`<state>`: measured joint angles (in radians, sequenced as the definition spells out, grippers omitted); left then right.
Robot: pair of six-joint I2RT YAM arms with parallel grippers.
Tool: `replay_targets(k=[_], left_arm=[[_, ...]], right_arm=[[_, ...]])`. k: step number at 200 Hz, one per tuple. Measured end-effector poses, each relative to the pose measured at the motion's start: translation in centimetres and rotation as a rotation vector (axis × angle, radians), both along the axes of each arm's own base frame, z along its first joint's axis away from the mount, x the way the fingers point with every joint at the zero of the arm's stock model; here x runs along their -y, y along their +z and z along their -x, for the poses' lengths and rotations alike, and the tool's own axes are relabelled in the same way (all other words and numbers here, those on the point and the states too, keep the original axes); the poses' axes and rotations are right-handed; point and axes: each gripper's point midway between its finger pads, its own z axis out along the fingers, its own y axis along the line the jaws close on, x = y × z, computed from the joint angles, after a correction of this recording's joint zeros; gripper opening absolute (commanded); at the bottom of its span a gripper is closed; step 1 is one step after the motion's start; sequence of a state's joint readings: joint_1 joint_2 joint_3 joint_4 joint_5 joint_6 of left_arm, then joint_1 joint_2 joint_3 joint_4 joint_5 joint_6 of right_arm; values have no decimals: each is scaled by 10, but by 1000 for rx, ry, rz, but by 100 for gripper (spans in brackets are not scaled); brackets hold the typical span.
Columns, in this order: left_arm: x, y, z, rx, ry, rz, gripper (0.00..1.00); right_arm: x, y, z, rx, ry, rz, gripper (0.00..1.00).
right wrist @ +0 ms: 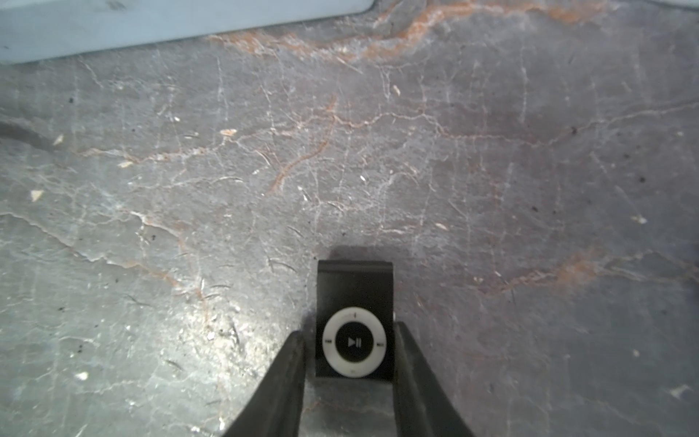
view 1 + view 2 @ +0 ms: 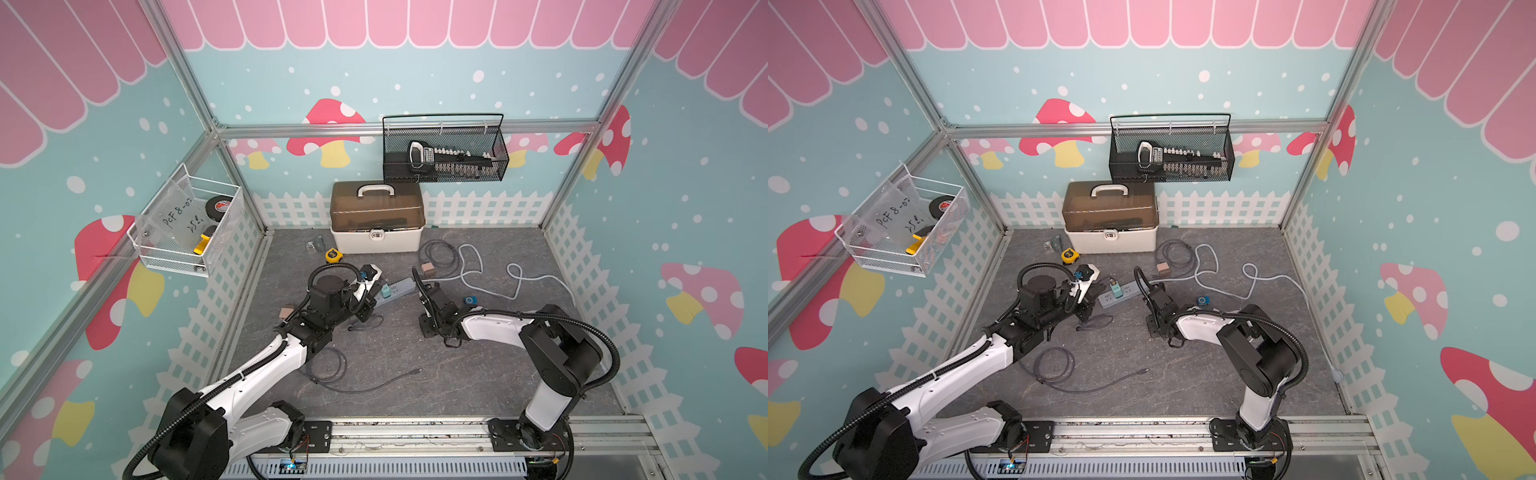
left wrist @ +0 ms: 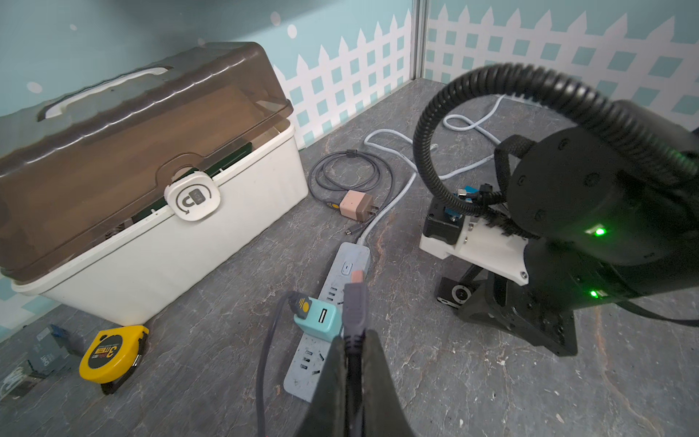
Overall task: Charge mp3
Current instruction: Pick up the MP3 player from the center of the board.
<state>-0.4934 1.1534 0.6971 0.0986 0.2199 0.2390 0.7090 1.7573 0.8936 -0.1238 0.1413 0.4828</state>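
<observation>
The clear sheet (image 2: 176,216) at frame left reads "PCF 8-0", the yellow tape measure (image 3: 113,355) "3", and the mp3 player (image 1: 354,340) shows a play-pause sign.

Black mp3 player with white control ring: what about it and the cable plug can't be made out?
- Black mp3 player: charging port unseen, right wrist view shows its face only.
- Right gripper: gripping or just flanking, edges blurred.
- Both top views: player hidden under that gripper.
- Grey cable plug in left gripper: tip blurred, left wrist view.
</observation>
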Motion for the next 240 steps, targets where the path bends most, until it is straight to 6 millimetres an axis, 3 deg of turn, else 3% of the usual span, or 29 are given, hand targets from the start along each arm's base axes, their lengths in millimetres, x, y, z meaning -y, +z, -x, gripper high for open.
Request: replay_targets(k=[54, 86, 127, 155, 192, 240], left_arm=[[3, -1, 0, -4, -7, -2, 7], [8, -3, 4, -14, -34, 0, 7], [20, -3, 15, -14, -130, 8, 7], [29, -2, 27, -9, -218, 10, 7], [42, -1, 41, 4, -311, 9, 6], [60, -7, 61, 14, -425, -8, 5]], right_arm=[[-1, 1, -2, 20, 0, 12, 11], [1, 7, 2, 16, 10, 16, 10], [25, 15, 30, -75, 74, 101, 10], [35, 38, 36, -80, 106, 88, 10], [39, 77, 26, -14, 123, -6, 10], [29, 117, 18, 53, 204, -130, 10]])
